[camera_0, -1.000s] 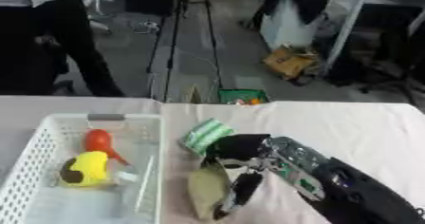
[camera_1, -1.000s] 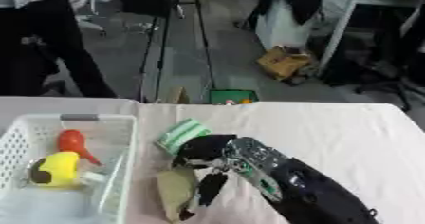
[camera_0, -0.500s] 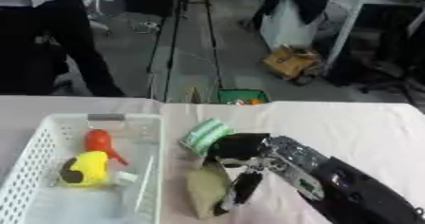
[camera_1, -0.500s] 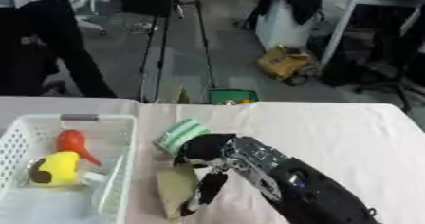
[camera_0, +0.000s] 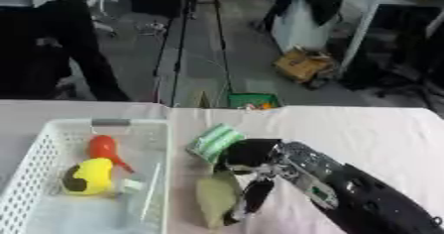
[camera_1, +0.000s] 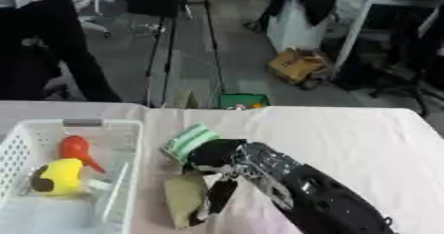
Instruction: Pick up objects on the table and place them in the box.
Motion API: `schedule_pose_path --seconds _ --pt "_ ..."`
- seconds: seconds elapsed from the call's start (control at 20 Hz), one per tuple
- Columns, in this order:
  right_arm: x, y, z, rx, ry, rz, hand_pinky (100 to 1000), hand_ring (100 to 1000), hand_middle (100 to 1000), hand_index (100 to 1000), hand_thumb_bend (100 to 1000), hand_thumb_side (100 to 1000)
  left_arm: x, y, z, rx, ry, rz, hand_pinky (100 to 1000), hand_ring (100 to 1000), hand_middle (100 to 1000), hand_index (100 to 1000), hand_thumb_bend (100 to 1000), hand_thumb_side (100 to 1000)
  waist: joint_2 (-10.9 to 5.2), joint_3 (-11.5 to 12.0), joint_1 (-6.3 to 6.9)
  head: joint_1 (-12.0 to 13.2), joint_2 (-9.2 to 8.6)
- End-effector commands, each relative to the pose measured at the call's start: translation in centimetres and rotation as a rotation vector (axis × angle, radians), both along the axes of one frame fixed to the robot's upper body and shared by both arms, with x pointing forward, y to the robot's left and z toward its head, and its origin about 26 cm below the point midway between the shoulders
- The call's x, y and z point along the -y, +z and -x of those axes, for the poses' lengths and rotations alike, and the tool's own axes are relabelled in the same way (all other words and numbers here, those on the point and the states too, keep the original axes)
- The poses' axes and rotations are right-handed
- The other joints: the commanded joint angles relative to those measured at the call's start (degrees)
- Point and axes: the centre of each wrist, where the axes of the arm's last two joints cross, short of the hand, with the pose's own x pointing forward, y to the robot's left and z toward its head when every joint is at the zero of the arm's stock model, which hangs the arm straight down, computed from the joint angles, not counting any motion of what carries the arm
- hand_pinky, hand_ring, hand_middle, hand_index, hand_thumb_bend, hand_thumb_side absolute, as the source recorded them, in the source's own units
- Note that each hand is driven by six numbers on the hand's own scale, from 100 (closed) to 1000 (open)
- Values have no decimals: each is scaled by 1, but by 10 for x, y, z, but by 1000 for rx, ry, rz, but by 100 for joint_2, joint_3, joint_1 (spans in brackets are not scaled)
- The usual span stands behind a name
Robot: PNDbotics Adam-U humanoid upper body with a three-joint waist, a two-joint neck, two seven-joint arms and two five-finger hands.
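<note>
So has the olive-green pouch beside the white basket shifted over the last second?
No. The olive-green pouch lies in the same spot to the right of the white plastic basket, with the right hand on it as before.

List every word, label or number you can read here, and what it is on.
None can be read.
Green packet: pale stripes only, any print too blurred to read.
Olive pouch under the right hand: no text shows.
Basket and its toys: no text shows.
</note>
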Motion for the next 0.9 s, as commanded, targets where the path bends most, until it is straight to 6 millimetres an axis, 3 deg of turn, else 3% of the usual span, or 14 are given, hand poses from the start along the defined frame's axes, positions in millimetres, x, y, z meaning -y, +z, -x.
schedule_pose_path --seconds 0.05,0.55,0.9 --pt "7 6 -2 13 -14 -2 882 748 501 699 580 623 1 8 1 26 -8 -11 954 931 1000 916 100 1000 -95 -4 31 -22 -27" --pt "6 9 -1 49 -15 -69 864 699 410 599 402 664 1 8 1 26 -8 -9 956 932 1000 917 100 1000 -128 -13 41 -29 6" --pt "4 19 0 85 -8 -101 862 683 384 567 359 669 0 8 1 27 -9 -9 956 932 1000 918 100 1000 -174 -60 59 -3 19"
